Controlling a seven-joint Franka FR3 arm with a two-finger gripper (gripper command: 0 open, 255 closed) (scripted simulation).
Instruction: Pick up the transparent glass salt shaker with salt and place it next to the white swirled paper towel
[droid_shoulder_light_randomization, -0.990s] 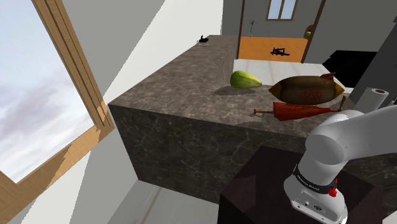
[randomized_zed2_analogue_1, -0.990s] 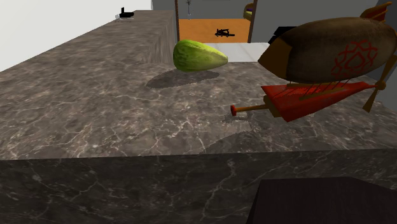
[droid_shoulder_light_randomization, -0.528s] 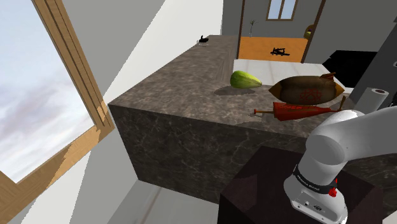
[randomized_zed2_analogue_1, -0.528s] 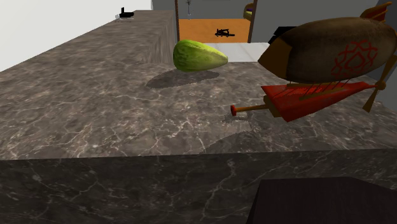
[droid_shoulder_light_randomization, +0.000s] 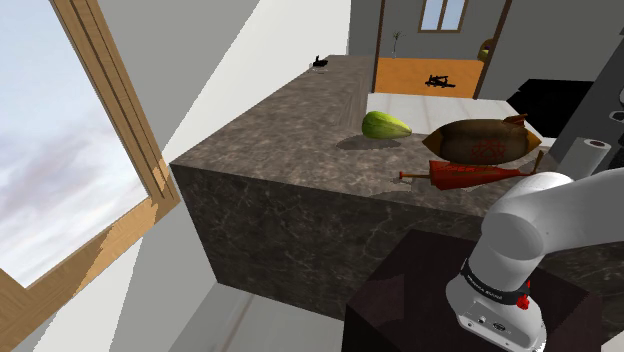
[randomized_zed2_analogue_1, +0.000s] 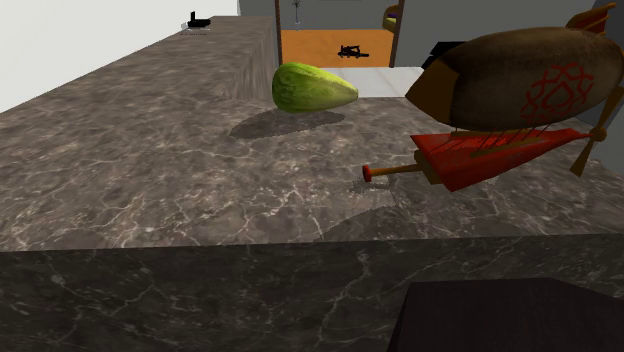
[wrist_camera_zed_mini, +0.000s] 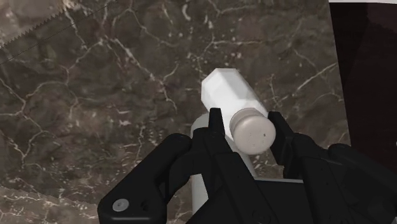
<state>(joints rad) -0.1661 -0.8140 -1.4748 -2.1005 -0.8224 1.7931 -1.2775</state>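
The salt shaker (wrist_camera_zed_mini: 232, 95) is a pale, faceted bottle with a round grey cap. It leans between my gripper's (wrist_camera_zed_mini: 248, 127) two black fingers, which clasp it at the cap end above the dark marbled countertop (wrist_camera_zed_mini: 95, 95). The paper towel roll stands beside the shaker, partly hidden by my gripper. The white paper towel roll (droid_shoulder_light_randomization: 591, 155) stands upright at the shoulder view's right edge, just beyond the white arm's elbow (droid_shoulder_light_randomization: 535, 215).
A green oval fruit (droid_shoulder_light_randomization: 385, 125) (randomized_zed2_analogue_1: 312, 88) and a brown airship model with a red fin (droid_shoulder_light_randomization: 485, 142) (randomized_zed2_analogue_1: 520, 80) sit on the counter. The dark stand (droid_shoulder_light_randomization: 420, 300) is at the counter's near side. A brighter patch of the countertop with a serrated edge (wrist_camera_zed_mini: 25, 22) lies beyond the shaker.
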